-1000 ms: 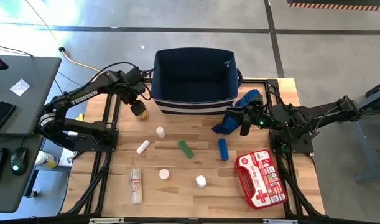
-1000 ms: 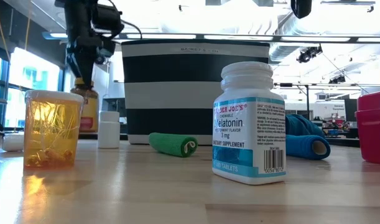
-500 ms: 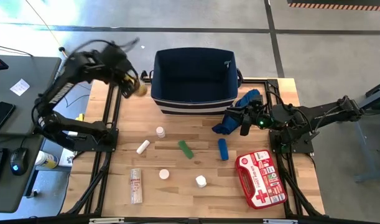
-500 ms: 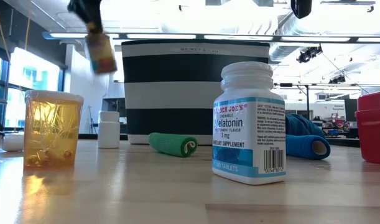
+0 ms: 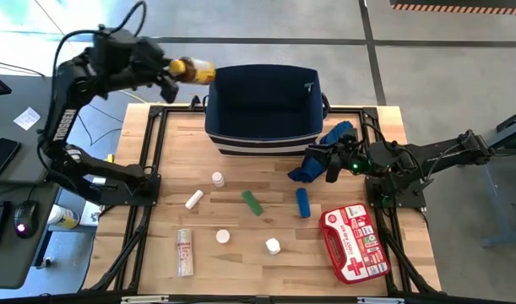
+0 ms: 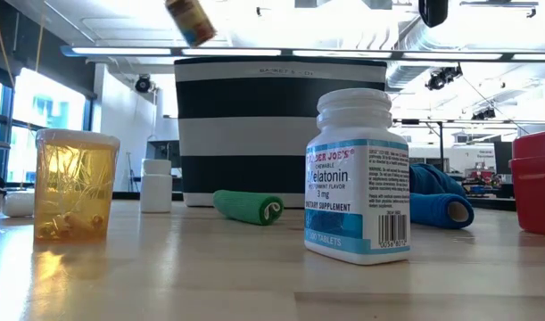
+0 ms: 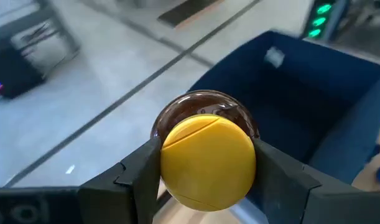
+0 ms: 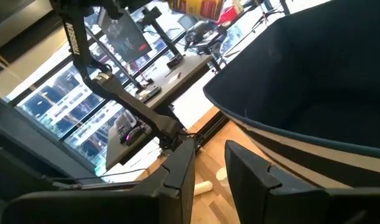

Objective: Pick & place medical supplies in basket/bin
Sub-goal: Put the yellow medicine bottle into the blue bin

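Raised higher since the earlier frames, the amber bottle (image 5: pixel 192 69) is now carried high by the left end effector (image 5: pixel 175 71), level with the bin's (image 5: pixel 262 105) far-left corner and just outside its rim. From above, the bottle lies sideways in the grip, pointing toward the bin. The right end effector (image 5: pixel 323 162) has not moved; it is held up beside the blue cloth bundle (image 5: pixel 327 150) at the bin's right side. Loose on the desk are a green roll (image 5: pixel 252 203), a blue roll (image 5: pixel 302 203), 2 small white bottles (image 5: pixel 217 178) (image 5: pixel 273 246), a white tube (image 5: pixel 193 199), a flat pale box (image 5: pixel 185 251) and the red first aid pouch (image 5: pixel 354 243).

At desk level, the amber bottle (image 6: pixel 190 20) hangs tilted above the striped bin (image 6: pixel 281 129), near its left edge. A white melatonin bottle (image 6: pixel 356 178) stands closest, an orange vial (image 6: pixel 73 185) to its left.

On the left wrist, the fingers (image 7: pixel 146 177) pinch the bottle (image 7: pixel 205 155) from both sides, yellow cap facing out, the bin's (image 7: pixel 314 93) dark interior ahead.

On the right wrist, the fingers (image 8: pixel 177 174) stand slightly apart, holding nothing, with the bin's wall (image 8: pixel 301 93) close by.
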